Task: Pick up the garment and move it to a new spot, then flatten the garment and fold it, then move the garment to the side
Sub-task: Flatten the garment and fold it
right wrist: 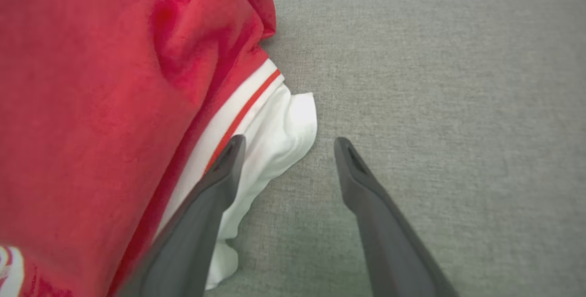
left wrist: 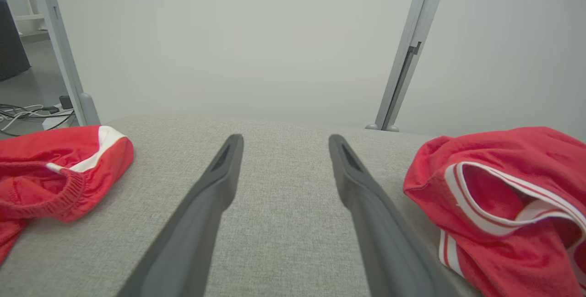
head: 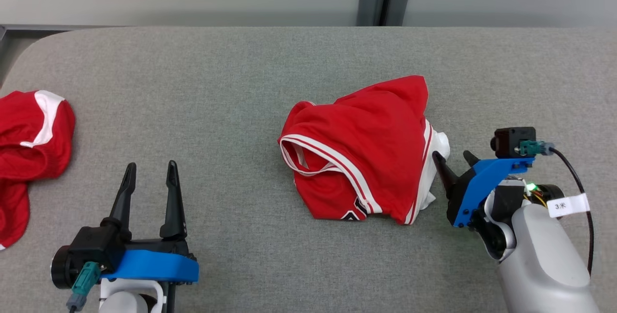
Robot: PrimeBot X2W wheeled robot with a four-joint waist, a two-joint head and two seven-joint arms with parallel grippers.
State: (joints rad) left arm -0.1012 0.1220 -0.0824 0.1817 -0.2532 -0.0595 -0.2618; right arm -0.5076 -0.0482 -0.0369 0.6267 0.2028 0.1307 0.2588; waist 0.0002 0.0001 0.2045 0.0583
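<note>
Two grippers spread empty. Garment (head: 361, 149) lies just left of right gripper (head: 452, 156); its finger (right wrist: 215, 187) (wrist view) overlaps the white edge (right wrist: 286, 127). Left gripper (head: 151, 165) well apart.

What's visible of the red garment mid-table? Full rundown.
The red garment lies bunched in a loose heap in the middle of the grey cloth surface, not flattened. It looks like soft sports knit, red with white-and-red striped trim around an opening facing the robot's left, a white panel on its right side and a small dark-and-white emblem at its near edge. The open right gripper sits at the white panel; one finger overlaps it, contact unclear.
</note>
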